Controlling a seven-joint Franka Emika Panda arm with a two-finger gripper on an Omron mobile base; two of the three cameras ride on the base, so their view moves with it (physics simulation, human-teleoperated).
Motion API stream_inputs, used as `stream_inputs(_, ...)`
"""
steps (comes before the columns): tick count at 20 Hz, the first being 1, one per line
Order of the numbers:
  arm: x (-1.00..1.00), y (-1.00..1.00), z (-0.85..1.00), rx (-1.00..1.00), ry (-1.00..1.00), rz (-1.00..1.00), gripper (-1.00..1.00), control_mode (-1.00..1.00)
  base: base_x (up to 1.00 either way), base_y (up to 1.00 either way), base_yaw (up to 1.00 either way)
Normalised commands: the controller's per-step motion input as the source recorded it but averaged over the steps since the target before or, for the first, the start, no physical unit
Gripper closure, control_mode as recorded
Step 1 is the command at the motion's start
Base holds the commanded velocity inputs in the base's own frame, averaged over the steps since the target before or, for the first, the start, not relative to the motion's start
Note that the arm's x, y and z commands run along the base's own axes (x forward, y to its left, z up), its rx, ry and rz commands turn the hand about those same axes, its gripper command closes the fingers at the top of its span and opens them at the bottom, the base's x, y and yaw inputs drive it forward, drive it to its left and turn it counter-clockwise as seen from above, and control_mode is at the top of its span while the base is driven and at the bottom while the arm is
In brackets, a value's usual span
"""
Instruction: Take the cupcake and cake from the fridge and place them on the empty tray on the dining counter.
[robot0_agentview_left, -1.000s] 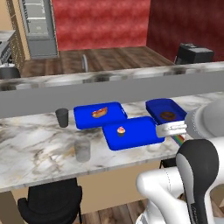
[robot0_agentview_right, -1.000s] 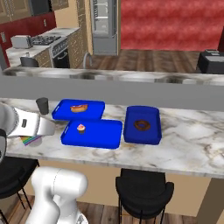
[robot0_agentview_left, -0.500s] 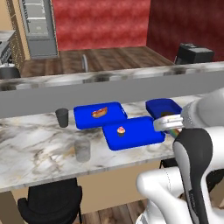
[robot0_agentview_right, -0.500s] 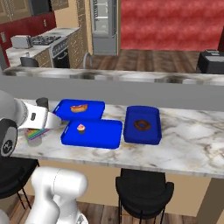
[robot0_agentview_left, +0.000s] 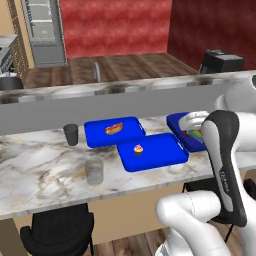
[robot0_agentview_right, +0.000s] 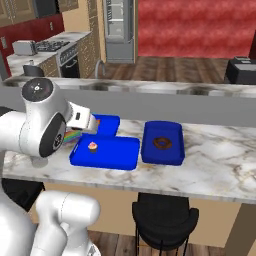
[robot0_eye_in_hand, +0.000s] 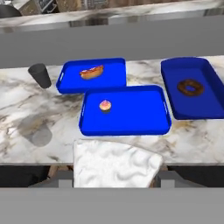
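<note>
- On the blue tray (robot0_eye_in_hand: 131, 116) nearest me sits the cupcake (robot0_eye_in_hand: 105, 105), left of centre, upright, pink frosting on a dark wrapper; it also shows in the left base view (robot0_agentview_left: 138, 149) and the right base view (robot0_agentview_right: 92, 146).
- In my gripper (robot0_eye_in_hand: 114, 179) is the cake (robot0_eye_in_hand: 116, 168): white top facing the hand camera, wedge sitting between the finger tips at the bottom of the hand view, fingers clamped on it from both sides.
- In the base views the cake's rainbow-striped side peeks out beside my wrist (robot0_agentview_left: 196, 135) (robot0_agentview_right: 71, 136), held up off the counter.
- In the hand view the cake lies below the tray's near edge, over the front edge of the dining counter (robot0_eye_in_hand: 57, 131); can't tell if it overlaps the tray.
- Tray lies flat on the marble, long side toward me.
- Behind it, just beside, a second blue tray (robot0_eye_in_hand: 70, 81) with a hot dog (robot0_eye_in_hand: 91, 71).
- To the right, another blue tray (robot0_eye_in_hand: 210, 105) holding a dark ring-shaped item (robot0_eye_in_hand: 190, 87).
- Dark cup (robot0_eye_in_hand: 40, 75) stands upright left of the hot dog tray.
- Clear glass (robot0_agentview_left: 94, 171) near the counter's front edge, left of the cupcake tray.
- Black stools (robot0_agentview_left: 60, 235) (robot0_agentview_right: 165, 217) tucked under the counter.
- Far back, the fridge (robot0_agentview_left: 45, 30) stands with shelves visible (robot0_agentview_right: 119, 27).
- Grey raised ledge (robot0_agentview_left: 125, 92) runs behind the counter.
</note>
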Motion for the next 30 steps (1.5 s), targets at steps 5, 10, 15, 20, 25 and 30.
stream_inputs(5, 0.57, -0.33, -0.24, 0.0, 0.11, 0.0, 1.0, -1.0, 0.0, 0.0, 0.0)
stream_inputs(10, 0.6, -0.04, -0.47, 0.0, 0.04, 0.0, 1.0, -1.0, 0.0, 0.0, 0.0)
stream_inputs(15, 0.66, 0.0, -0.51, -0.01, 0.05, 0.0, 1.0, -1.0, 0.0, 0.0, 0.0)
stream_inputs(20, 0.46, 0.0, -0.5, -0.01, 0.06, 0.0, 1.0, -1.0, 0.0, 0.0, 0.0)
stream_inputs(25, 0.35, 0.0, -0.39, 0.0, 0.09, 0.0, 1.0, -1.0, 0.0, 0.0, 0.0)
stream_inputs(30, 0.34, 0.0, -0.42, 0.0, 0.01, 0.0, 1.0, -1.0, 0.0, 0.0, 0.0)
